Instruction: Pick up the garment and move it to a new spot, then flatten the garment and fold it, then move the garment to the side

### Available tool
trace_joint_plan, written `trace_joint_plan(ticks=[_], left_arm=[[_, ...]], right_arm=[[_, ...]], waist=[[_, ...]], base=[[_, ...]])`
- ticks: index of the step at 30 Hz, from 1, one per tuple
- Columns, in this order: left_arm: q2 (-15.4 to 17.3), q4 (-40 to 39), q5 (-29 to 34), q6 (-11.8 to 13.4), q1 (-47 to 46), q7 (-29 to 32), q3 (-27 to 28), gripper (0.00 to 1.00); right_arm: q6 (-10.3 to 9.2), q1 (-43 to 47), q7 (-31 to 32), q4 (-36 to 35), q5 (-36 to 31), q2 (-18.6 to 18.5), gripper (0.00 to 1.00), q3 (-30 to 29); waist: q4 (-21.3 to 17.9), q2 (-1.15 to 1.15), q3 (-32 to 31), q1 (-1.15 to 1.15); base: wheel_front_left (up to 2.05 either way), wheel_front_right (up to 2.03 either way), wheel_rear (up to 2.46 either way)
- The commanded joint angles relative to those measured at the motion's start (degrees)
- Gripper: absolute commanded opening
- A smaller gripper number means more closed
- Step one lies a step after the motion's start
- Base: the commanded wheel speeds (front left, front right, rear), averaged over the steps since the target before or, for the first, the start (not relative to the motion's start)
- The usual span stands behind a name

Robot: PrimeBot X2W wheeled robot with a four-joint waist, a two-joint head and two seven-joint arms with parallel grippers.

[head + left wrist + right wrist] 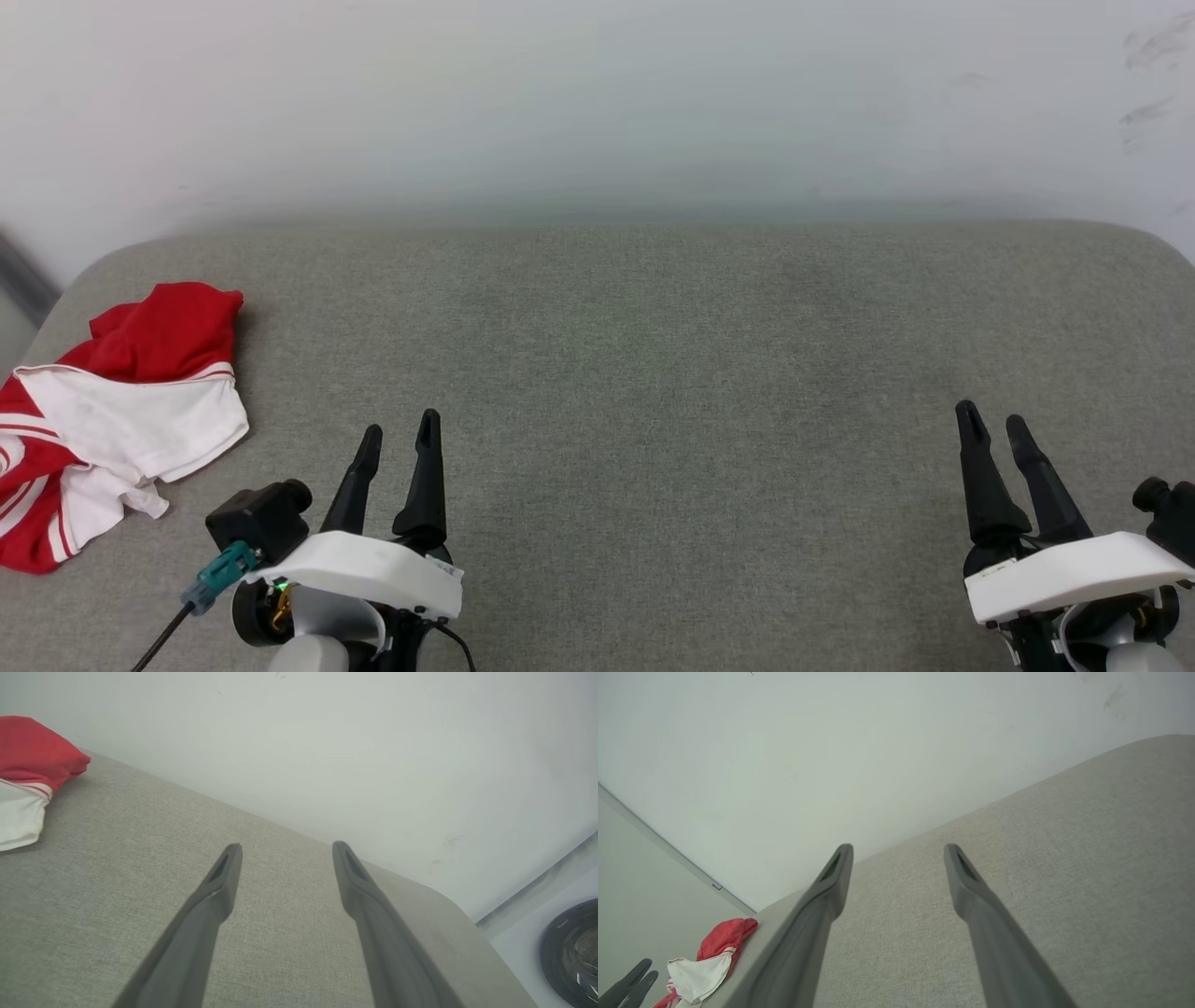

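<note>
1. Head view: the garment [121, 411] lies crumpled at the far left of the grey cushion [653, 373]. A bright red bunch is at its far end and a white section edged with thin red-and-white stripes is nearer. More red and white folds run off the picture's left side.
2. Head view: the left gripper [401, 425] hovers just right of the garment and apart from it. Its two fingers are spread and hold nothing. The right gripper [991, 415] is well apart at the lower right, also spread and holding nothing. A wide stretch of bare cushion lies between them, up to the pale wall [597, 112]. The cushion's far corners are rounded.
3. Left wrist view: the left gripper [287, 845] stands wide apart over the cushion [117, 858], gripping nothing. The garment [32, 751] is at the upper left, red above white. The cushion's edge curves down to the right, and a dark round object [574, 952] sits beyond it.
4. Right wrist view: the right gripper [899, 847] is spread wide over the cushion [1064, 858], with nothing between its fingers. The garment [714, 956] sits small at the cushion's distant edge, lower left, with the left gripper [650, 967] near it.
</note>
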Motion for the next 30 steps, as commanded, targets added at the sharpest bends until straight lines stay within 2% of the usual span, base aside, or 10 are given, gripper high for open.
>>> trace_joint_plan(ticks=[1, 30], left_arm=[[0.13, -0.41, 1.22, 0.22, -1.2, -0.58, -0.24, 1.0], [0.25, 1.93, 18.77, 2.7, -1.49, -4.49, -2.42, 1.0]], right_arm=[[0.01, -0.09, -0.23, -0.84, -1.23, 0.1, 1.0, 0.03], [0.0, 0.73, -1.06, -1.91, -17.48, 0.45, 1.0, -0.73]], waist=[[0.01, 0.0, -0.01, 0.0], [0.13, 0.0, -0.03, 0.0]], base=[[0.0, 0.0, 0.0], [0.0, 0.0, 0.0]])
